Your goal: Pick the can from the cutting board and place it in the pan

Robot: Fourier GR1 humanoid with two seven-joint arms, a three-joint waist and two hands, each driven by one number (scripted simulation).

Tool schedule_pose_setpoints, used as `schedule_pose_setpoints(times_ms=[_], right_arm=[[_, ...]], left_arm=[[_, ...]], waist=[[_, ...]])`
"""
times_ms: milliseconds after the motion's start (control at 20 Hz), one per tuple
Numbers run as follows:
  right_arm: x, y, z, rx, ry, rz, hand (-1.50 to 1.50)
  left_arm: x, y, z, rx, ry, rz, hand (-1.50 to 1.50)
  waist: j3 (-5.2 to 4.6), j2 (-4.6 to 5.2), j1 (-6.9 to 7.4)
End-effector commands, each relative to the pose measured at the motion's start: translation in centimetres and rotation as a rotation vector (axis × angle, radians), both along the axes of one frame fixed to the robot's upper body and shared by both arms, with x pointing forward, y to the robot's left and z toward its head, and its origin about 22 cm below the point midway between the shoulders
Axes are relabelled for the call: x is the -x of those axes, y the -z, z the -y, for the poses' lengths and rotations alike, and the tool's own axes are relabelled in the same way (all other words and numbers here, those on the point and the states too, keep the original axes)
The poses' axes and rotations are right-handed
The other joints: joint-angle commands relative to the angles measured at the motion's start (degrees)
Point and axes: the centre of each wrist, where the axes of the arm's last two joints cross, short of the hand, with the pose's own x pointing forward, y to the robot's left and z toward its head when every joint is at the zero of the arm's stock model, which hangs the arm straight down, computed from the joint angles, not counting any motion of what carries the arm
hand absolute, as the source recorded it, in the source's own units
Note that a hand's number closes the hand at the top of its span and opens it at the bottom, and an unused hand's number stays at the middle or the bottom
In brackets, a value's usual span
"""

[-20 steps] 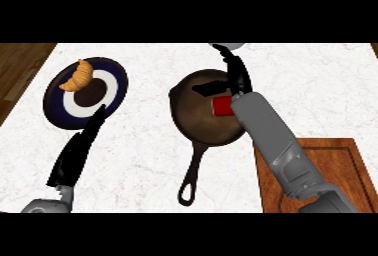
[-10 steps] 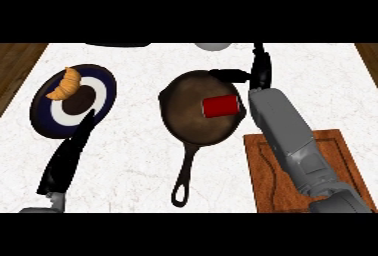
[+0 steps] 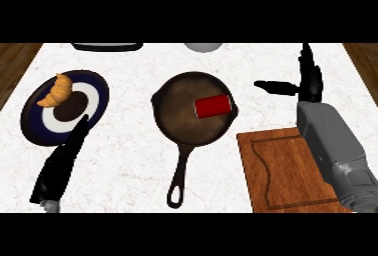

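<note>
Red cylindrical can [image 3: 214,105] in round dark pan [image 3: 181,125], grooved wooden board [image 3: 284,170] beside

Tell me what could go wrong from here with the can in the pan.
1. The can sits near the pan's right rim, apparently on its side; a bump might roll it.
2. The right hand is open just right of the pan, thumb toward it; drawing back could nudge the rim.
3. The left hand overlaps the plate's lower edge in this view; moving it might disturb the plate.
</note>
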Motion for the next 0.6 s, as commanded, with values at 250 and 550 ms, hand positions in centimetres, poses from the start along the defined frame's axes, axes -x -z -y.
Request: schedule_pose_setpoints(times_ms=[250, 550], right_arm=[[3.3, 0.3, 9.6, 0.021, -0.002, 0.012, -1.50], [4.9, -0.8, 13.5, 0.031, -0.051, -0.012, -1.50]], left_arm=[[-0.2, 0.0, 0.9, -0.009, 0.000, 0.001, 0.00], [-0.4, 0.3, -0.2, -0.014, -0.014, -0.006, 0.00]], waist=[[-0.01, -0.20, -0.58], [-0.03, -0.29, -0.77]])
